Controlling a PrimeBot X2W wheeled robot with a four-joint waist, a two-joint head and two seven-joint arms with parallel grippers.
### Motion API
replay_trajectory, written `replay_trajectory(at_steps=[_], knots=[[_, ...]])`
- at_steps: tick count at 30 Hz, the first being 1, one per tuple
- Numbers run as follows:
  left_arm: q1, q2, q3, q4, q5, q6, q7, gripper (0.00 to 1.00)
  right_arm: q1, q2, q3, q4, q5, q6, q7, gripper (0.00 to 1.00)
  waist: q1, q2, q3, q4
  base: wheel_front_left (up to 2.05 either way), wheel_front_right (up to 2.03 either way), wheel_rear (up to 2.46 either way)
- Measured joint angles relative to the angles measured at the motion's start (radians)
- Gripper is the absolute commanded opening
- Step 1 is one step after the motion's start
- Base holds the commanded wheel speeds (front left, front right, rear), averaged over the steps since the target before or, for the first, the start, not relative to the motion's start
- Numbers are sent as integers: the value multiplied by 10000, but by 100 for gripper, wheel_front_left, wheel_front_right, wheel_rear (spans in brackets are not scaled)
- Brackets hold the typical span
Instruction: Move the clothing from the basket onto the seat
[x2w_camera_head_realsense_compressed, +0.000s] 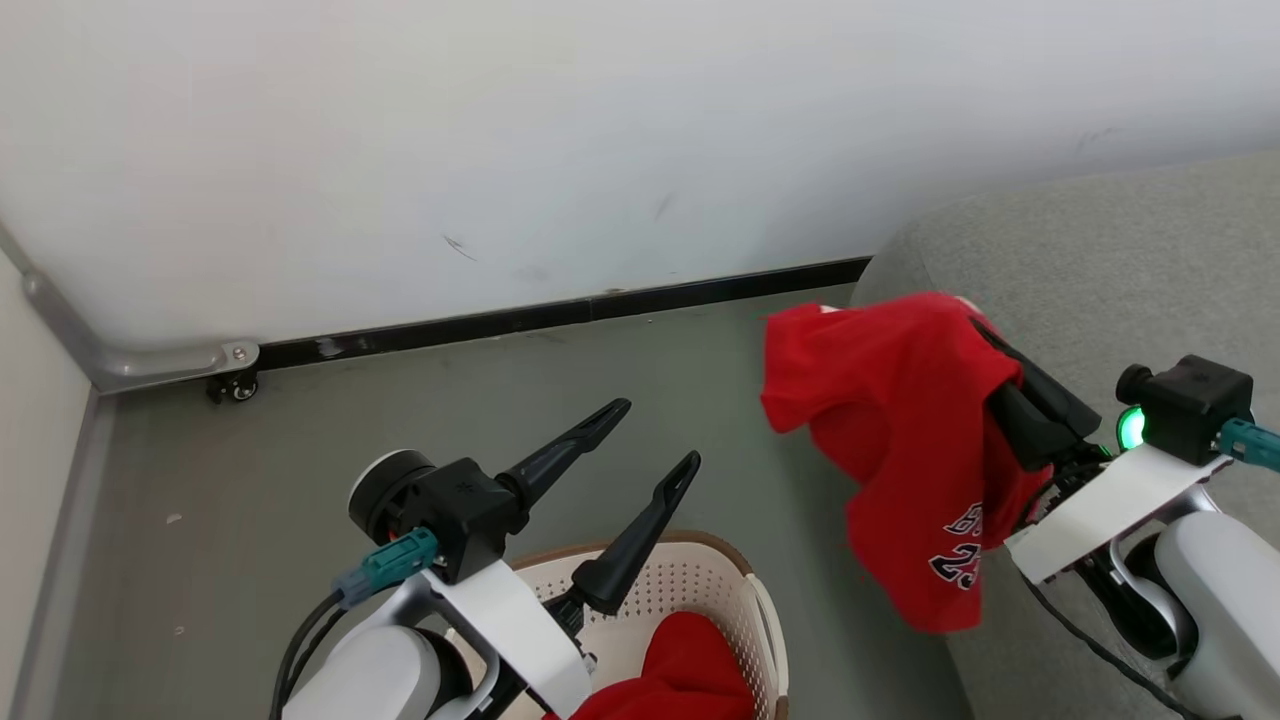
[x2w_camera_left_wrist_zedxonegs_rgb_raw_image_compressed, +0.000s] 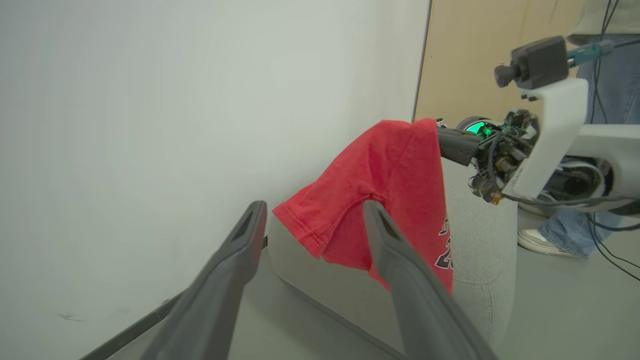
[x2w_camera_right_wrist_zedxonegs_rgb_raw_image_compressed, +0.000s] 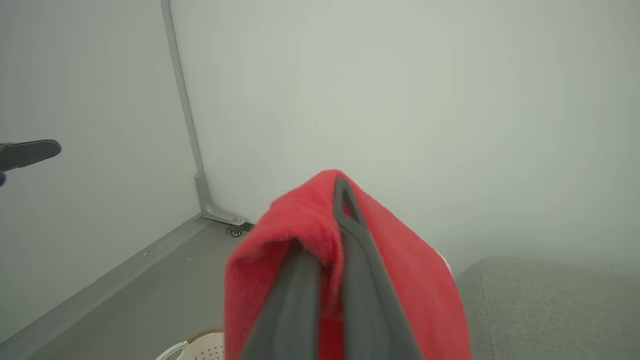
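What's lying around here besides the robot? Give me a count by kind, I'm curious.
Red garments: 2, the jersey and the plain garment
Baskets: 1, the basket
Sofas: 1, the sofa
Total: 4

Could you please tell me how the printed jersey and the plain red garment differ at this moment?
The jersey hangs in the air, gripped by the right gripper; the plain red garment lies bunched in the basket. The jersey shows dark lettering; the plain red garment shows no visible print. Both are red fabric.
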Motion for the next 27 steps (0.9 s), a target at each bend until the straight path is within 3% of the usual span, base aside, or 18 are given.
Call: replay_trajectory(at_steps=[27], knots=[[8,-167,-522,128,-31,-44,-378,100,1326,146,-1588,-65,-472,0,15,0,0,0,-57,-1399,0,0,0]])
